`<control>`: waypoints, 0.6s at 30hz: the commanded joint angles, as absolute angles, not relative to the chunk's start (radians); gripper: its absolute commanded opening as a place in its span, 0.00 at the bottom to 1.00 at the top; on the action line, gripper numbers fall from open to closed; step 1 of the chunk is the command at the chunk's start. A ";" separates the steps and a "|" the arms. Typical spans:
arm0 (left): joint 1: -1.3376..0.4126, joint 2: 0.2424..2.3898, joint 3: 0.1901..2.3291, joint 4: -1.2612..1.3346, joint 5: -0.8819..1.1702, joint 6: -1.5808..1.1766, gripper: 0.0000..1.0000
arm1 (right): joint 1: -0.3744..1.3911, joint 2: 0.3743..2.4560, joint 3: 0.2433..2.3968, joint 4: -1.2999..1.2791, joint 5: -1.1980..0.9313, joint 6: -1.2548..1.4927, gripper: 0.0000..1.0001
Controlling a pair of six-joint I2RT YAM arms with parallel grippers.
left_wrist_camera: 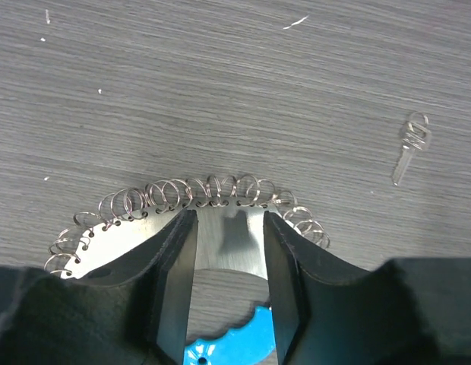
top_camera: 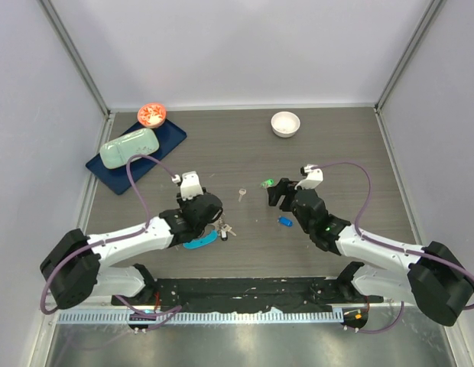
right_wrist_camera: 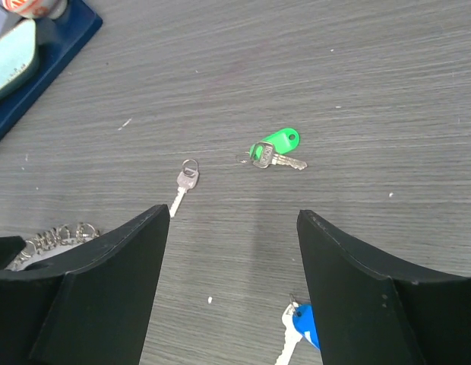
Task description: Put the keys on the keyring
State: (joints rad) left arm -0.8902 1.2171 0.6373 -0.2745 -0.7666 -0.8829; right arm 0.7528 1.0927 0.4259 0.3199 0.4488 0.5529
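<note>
left wrist: half-open left tool [left_wrist_camera: 228, 220] over curved shiny keyring [left_wrist_camera: 220, 247] fringed with wire loops [left_wrist_camera: 163, 194]; right tool [right_wrist_camera: 232, 220] wide

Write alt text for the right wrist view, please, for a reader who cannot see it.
The right end effector hangs open above a grey table, its two black fingers framing the bottom. Ahead lie a green-headed key and a plain silver key; a blue-headed key sits low between the fingers.
</note>
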 commanded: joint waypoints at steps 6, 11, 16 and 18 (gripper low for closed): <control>-0.894 1.359 0.650 -0.170 -0.910 -0.983 0.35 | 0.756 1.109 0.411 0.465 0.477 0.574 0.74; -0.894 1.407 0.670 -0.208 -0.954 -1.041 0.31 | 0.756 1.106 0.411 0.468 0.471 0.568 0.73; -0.894 1.402 0.673 -0.280 -0.988 -1.109 0.31 | 0.756 1.091 0.405 0.471 0.472 0.565 0.73; -0.894 1.385 0.660 -0.302 -0.994 -1.170 0.32 | 0.756 1.092 0.403 0.476 0.471 0.566 0.73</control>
